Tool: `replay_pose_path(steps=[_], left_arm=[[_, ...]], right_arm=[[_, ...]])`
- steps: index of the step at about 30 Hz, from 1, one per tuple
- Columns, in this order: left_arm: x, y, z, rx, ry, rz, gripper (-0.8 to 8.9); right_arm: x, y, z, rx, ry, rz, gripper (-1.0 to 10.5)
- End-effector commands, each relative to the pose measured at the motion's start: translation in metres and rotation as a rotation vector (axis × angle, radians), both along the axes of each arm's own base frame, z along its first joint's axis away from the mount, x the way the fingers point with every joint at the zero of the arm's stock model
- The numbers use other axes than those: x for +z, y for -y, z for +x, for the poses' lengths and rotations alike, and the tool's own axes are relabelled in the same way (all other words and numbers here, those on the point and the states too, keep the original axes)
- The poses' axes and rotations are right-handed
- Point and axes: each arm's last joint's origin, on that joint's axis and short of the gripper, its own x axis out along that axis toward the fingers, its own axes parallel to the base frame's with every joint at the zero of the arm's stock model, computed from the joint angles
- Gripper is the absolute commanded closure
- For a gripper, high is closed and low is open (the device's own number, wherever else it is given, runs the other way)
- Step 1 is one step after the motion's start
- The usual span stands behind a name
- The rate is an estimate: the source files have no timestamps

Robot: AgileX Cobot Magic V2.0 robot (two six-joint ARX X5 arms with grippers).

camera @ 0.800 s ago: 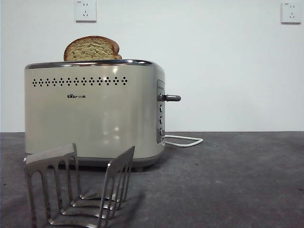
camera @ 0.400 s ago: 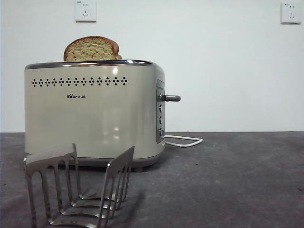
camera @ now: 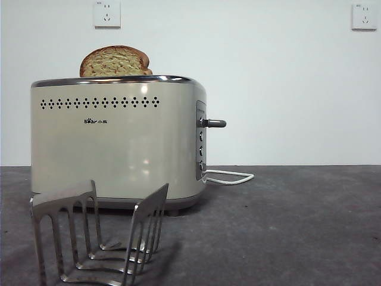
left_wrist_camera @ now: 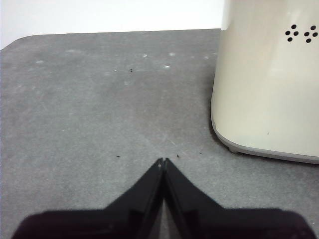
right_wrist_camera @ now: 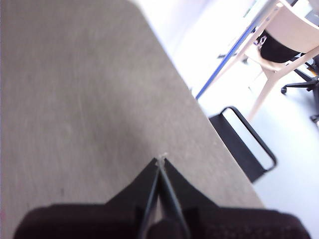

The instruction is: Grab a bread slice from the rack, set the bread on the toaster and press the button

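The slice of bread [camera: 115, 61] stands upright in the top of the cream toaster [camera: 116, 143], its domed top sticking out. The dark lever button [camera: 214, 123] sticks out sideways from the toaster's narrow panel, high up. The silver rack [camera: 98, 232] stands empty in front of the toaster. Neither arm shows in the front view. My left gripper [left_wrist_camera: 163, 161] is shut and empty, low over the grey table beside the toaster's side [left_wrist_camera: 269, 79]. My right gripper [right_wrist_camera: 160, 161] is shut and empty over the table near its edge.
A white power cord [camera: 229, 176] lies on the table beside the toaster. Two wall sockets [camera: 107, 13] sit on the white wall behind. In the right wrist view, the table edge [right_wrist_camera: 199, 104] drops to a floor with chairs [right_wrist_camera: 286, 45].
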Motion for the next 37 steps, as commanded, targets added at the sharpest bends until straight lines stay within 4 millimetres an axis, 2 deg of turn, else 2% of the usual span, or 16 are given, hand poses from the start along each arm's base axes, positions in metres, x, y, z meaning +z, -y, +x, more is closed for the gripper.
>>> replay_pose_path(steps=[1, 9, 14, 18, 23, 26, 34, 37], left_arm=[[-0.002, 0.000, 0.000, 0.008, 0.001, -0.005, 8.16], [-0.003, 0.000, 0.001, 0.008, -0.005, -0.005, 8.16], [-0.003, 0.000, 0.001, 0.008, -0.006, -0.005, 8.16], [-0.003, 0.000, 0.001, 0.008, -0.007, -0.005, 8.16], [-0.003, 0.000, 0.001, 0.008, -0.007, -0.005, 8.16], [-0.003, 0.000, 0.001, 0.008, -0.007, -0.005, 8.16], [-0.003, 0.000, 0.001, 0.008, -0.007, -0.005, 8.16], [-0.003, 0.000, 0.001, 0.008, -0.007, -0.005, 8.16]], right_arm=[[-0.025, 0.005, -0.011, 0.009, 0.147, 0.059, 9.5], [-0.110, 0.013, -0.036, 0.331, 0.501, 0.204, 9.5], [-0.163, 0.013, -0.048, 0.559, 0.499, 0.210, 9.5], [-0.196, 0.012, -0.057, 0.626, 0.479, 0.211, 9.5], [-0.217, 0.012, -0.062, 0.611, 0.497, 0.248, 9.5], [-0.226, 0.012, -0.065, 0.597, 0.449, 0.277, 9.5], [-0.244, 0.012, -0.066, 0.590, 0.392, 0.291, 9.5], [-0.243, 0.012, -0.067, 0.592, 0.408, 0.285, 9.5]])
